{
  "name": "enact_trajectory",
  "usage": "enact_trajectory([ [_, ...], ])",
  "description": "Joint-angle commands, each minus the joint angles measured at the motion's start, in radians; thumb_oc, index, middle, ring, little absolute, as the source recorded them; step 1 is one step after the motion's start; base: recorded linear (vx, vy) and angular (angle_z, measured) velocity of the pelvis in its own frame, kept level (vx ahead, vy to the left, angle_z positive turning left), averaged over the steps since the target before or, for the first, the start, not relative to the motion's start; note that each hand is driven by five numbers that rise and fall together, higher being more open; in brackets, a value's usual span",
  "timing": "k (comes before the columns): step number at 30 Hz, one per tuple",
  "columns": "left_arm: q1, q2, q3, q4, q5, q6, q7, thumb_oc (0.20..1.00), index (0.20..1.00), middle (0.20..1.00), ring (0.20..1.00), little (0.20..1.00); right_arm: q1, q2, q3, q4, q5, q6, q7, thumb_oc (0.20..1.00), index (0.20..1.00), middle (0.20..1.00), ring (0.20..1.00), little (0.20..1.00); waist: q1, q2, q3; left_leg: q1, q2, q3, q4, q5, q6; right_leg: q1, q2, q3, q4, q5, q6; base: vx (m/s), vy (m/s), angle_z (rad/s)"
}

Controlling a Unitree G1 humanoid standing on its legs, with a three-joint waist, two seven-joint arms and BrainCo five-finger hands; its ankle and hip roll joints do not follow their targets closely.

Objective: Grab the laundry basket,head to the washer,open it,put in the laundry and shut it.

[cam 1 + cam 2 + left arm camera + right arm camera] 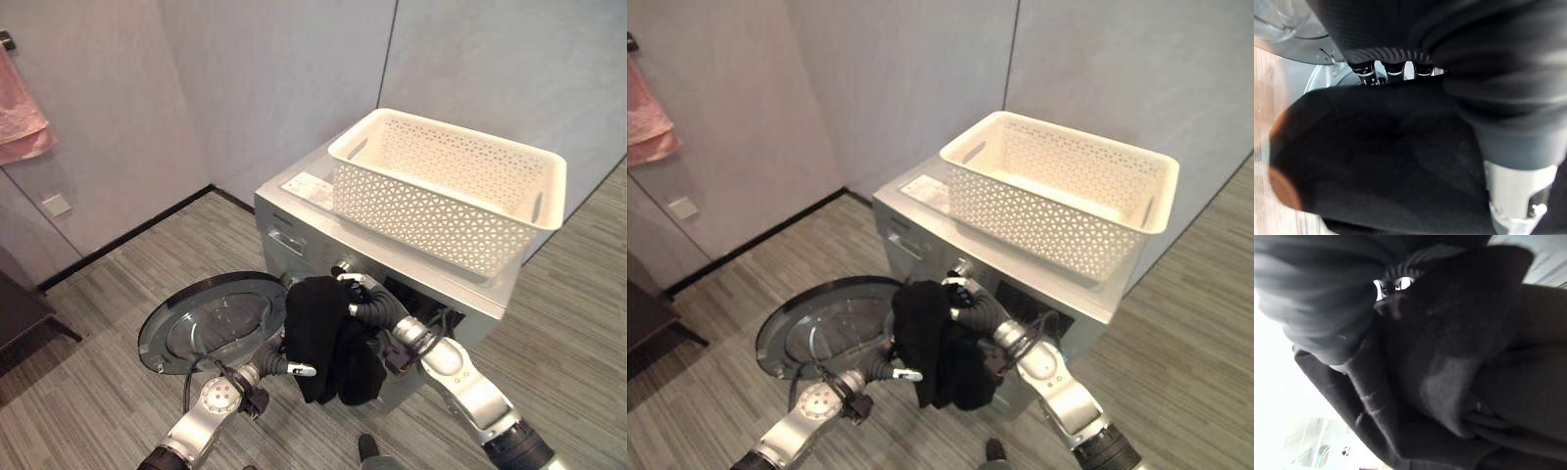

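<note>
I have the white laundry basket [451, 186] parked on top of the washer [294, 211], out of the way so both arms are free for loading. The round door [211, 323] lies swung wide open to the left, its glass facing up, leaving the drum mouth clear in front of me.

The laundry itself is a black garment [328, 338], bunched and hanging between my two hands right in front of the opening, not yet inside. I hold it with my right hand so the loose cloth stays gathered instead of trailing to the floor.

My right hand [361, 292] reaches in from the lower right with the wrist bent hard over the top of the bundle, and its fingers curl into the upper edge of the cloth. My left hand [292, 366] comes up from below left, forearm angled toward the washer, one silver finger poking out under the fabric. From its wrist camera the dark cloth covers most of the hand, but it is open at the lower part of the garment, not pinching it.

Next I'd expect to push the bundle forward into the drum.
</note>
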Motion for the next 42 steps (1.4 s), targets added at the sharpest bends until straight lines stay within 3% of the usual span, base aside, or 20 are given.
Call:
enact_trajectory([
  [1,-0.009,0.056,-0.017,-0.101,-0.057,-0.079,-0.019,1.000,1.000,1.000,1.000,1.000,-0.088,0.058,-0.027,-0.051,0.044,-0.083,-0.036,0.200,0.200,0.200,0.200,0.200,0.025,-0.021,-0.015,-0.032,0.013,0.017,0.256,-0.282,0.045,-0.175,-0.076,0.016,0.028,0.019,0.055,0.01,-0.012,0.05],
  [7,-0.017,0.040,-0.028,-0.141,-0.094,-0.072,-0.008,1.000,1.000,1.000,1.000,1.000,-0.124,0.090,-0.033,-0.031,0.057,-0.084,-0.069,0.200,0.200,0.200,0.200,0.200,0.034,-0.021,-0.027,-0.042,0.016,0.006,0.247,-0.274,0.037,-0.165,-0.083,-0.005,0.024,0.014,0.052,0.02,-0.012,0.15],
  [20,-0.244,-0.205,-0.234,0.085,-0.057,-0.053,0.044,1.000,1.000,1.000,1.000,1.000,-0.183,0.150,0.001,-0.002,0.137,-0.081,-0.144,0.200,0.200,0.200,0.200,0.200,0.006,-0.032,-0.049,-0.029,0.033,-0.007,0.196,-0.253,0.020,-0.148,-0.081,-0.038,0.036,-0.011,0.041,0.02,-0.015,0.11],
  [28,-0.276,-0.230,-0.234,0.101,-0.102,-0.067,0.081,1.000,1.000,1.000,1.000,1.000,-0.189,0.156,0.019,0.025,0.163,-0.081,-0.159,0.200,0.200,0.200,0.200,0.200,0.003,-0.033,-0.054,-0.010,0.043,-0.005,0.161,-0.238,0.014,-0.143,-0.076,-0.044,0.036,-0.017,0.037,0.00,0.000,0.00],
  [29,-0.271,-0.232,-0.223,0.106,-0.100,-0.069,0.096,0.200,0.200,0.200,0.200,0.200,-0.184,0.153,0.017,0.026,0.166,-0.082,-0.160,0.200,0.200,0.200,0.200,0.200,0.004,-0.034,-0.057,-0.006,0.046,-0.003,0.150,-0.233,0.012,-0.144,-0.073,-0.046,0.037,-0.020,0.036,0.00,0.000,0.00],
  [39,-0.228,-0.224,-0.171,0.098,-0.071,-0.088,0.157,0.200,0.200,0.200,0.200,0.200,-0.154,0.128,0.008,0.007,0.176,-0.089,-0.157,0.200,0.200,0.200,0.200,0.200,0.016,-0.041,-0.056,0.014,0.057,0.000,0.115,-0.217,0.008,-0.140,-0.065,-0.055,0.044,-0.032,0.032,0.00,-0.003,0.00],
  [40,-0.220,-0.222,-0.162,0.097,-0.065,-0.090,0.164,0.200,0.200,0.200,0.200,0.200,-0.145,0.117,0.005,0.009,0.174,-0.088,-0.154,0.805,0.805,0.805,0.805,0.805,0.017,-0.043,-0.057,0.015,0.057,0.000,0.109,-0.214,0.008,-0.140,-0.065,-0.058,0.044,-0.032,0.032,0.00,0.000,0.00],
  [41,-0.218,-0.220,-0.158,0.095,-0.061,-0.091,0.166,0.200,0.200,0.200,0.200,0.200,-0.139,0.112,0.004,0.011,0.175,-0.087,-0.151,1.000,1.000,1.000,1.000,1.000,0.018,-0.044,-0.057,0.017,0.058,0.000,0.105,-0.213,0.008,-0.140,-0.065,-0.059,0.044,-0.032,0.033,0.00,0.000,0.00],
  [42,-0.214,-0.216,-0.152,0.092,-0.058,-0.094,0.170,0.200,0.200,0.200,0.200,0.200,-0.128,0.105,0.001,0.012,0.176,-0.088,-0.148,1.000,1.000,1.000,1.000,1.000,0.018,-0.044,-0.057,0.017,0.057,0.000,0.102,-0.211,0.008,-0.141,-0.065,-0.061,0.045,-0.033,0.033,0.00,0.000,0.00],
])
